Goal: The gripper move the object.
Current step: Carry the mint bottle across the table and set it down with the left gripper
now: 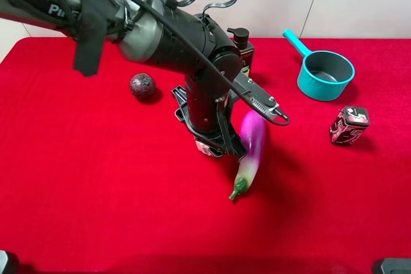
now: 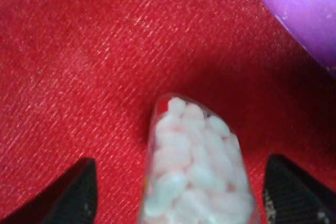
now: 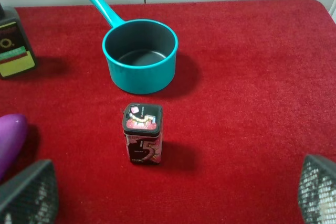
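The object, a small clear bottle of white pellets (image 2: 191,171), shows in the left wrist view, lying on the red cloth between the two black fingertips (image 2: 68,192) of my left gripper (image 2: 179,163). The fingertips stand wide apart with gaps to the bottle on both sides, so the gripper is open. Its cap is out of view. In the exterior high view the left gripper (image 1: 212,145) is lowered at the table's middle and hides nearly all of the bottle. My right gripper (image 3: 173,195) is open and empty, and faces the red-black tin.
A purple eggplant (image 1: 252,145) lies right beside the left gripper and also shows in the left wrist view (image 2: 304,14). A teal saucepan (image 1: 324,74), a red-black tin (image 1: 349,125), a dark ball (image 1: 142,86) and a dark pump bottle (image 1: 244,46) stand on the red cloth (image 1: 96,178).
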